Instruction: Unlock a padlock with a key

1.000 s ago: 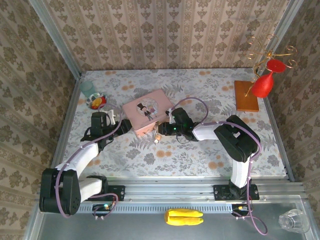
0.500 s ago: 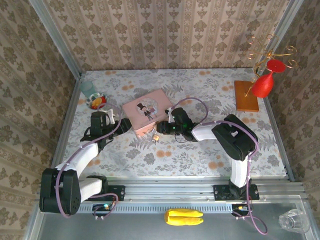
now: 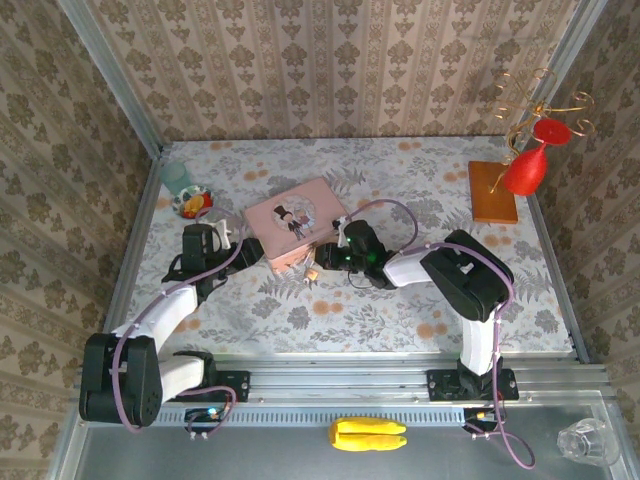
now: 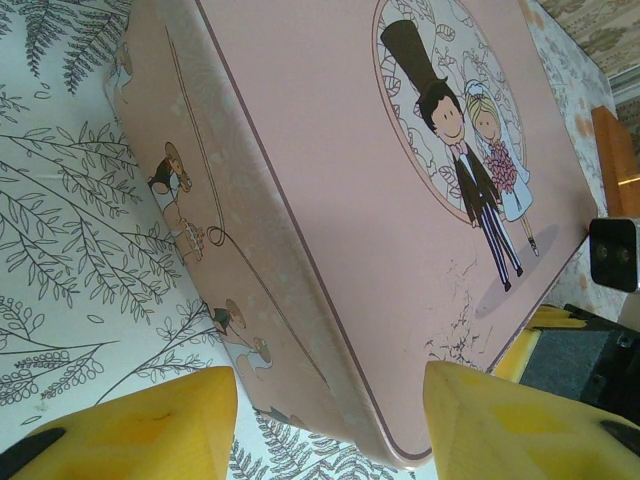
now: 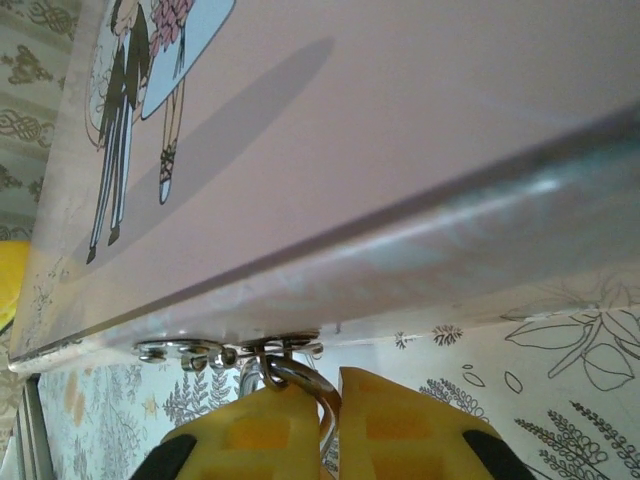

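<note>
**Fig.** Both arms at the near edge of the pink rectangular tin (image 4: 330, 150) with a cartoon bride and groom on its lid, which lies flat on the floral-patterned table (image 4: 60, 260).

My left pincer (image 4: 330, 405) stands spread. Its yellow fingers (image 4: 140, 430) sit either side of the tin's near corner, with a gap showing on each side (a brace, I judge, not a grip).

My right pincer (image 5: 325, 390) is closed to a narrow slit beneath the tin's front rim. In that slit sits a silvery loop, which I take for the shackle of the tiny brass-bodied padlock (image 5: 292, 378), hanging from the metal hasp (image 5: 180, 352) under the rim. The padlock's body shows just beside my fingertips, but whether a key is in it cannot be told.

Progress, as I judge it: the padlock is reached and held and the tin is steadied, but the shackle hangs in the hasp and looks unopened. Left to do: seat the key, turn it, free the shackle.
</note>
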{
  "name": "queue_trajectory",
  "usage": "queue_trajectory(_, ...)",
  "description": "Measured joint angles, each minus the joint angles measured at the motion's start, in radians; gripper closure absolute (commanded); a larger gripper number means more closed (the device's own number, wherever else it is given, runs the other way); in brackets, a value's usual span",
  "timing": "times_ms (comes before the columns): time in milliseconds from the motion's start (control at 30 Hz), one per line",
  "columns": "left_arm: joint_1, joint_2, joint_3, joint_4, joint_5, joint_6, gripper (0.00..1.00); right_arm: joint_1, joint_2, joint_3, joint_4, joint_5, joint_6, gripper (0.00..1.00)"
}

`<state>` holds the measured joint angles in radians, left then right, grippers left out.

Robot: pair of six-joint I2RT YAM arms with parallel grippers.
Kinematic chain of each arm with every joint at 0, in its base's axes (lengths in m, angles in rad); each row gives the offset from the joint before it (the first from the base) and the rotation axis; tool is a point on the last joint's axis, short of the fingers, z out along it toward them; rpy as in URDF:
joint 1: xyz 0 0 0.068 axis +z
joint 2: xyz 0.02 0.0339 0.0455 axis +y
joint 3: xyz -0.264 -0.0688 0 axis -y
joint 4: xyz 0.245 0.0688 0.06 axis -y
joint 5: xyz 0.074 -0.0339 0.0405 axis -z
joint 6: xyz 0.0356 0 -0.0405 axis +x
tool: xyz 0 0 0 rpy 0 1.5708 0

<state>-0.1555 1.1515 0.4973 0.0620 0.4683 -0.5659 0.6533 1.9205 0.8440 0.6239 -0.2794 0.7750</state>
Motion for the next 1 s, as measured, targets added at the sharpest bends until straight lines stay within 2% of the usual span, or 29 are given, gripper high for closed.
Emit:
queue_trajectory(600,-0.007,0.08,0.0,0.039,0.007,-0.025,0.51,0.02,0.007,-0.126,0.262,0.098,0.219,1.0)
queue_trajectory(1000,-0.014,0.119,0.002,0.087,0.023,-0.027,0.53,0.02,0.007,-0.145,0.303,0.143,0.285,1.0)
